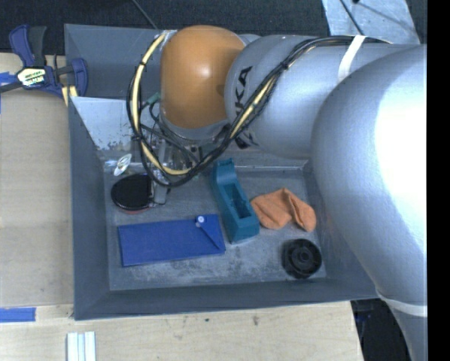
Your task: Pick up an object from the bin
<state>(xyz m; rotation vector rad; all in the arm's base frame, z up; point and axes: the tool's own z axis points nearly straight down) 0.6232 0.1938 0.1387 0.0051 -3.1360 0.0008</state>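
blue flat sheet [168, 241] | teal block [235, 201] just beside | orange cloth [284, 209] beside block | black ring [301, 258] near cloth

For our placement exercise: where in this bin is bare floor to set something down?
Bare floor lies at the front, between the flat blue sheet and the black ring. Crowded further back: the arm, black disc, teal block and orange cloth.

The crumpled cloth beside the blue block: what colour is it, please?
The cloth is orange, in the camera view.
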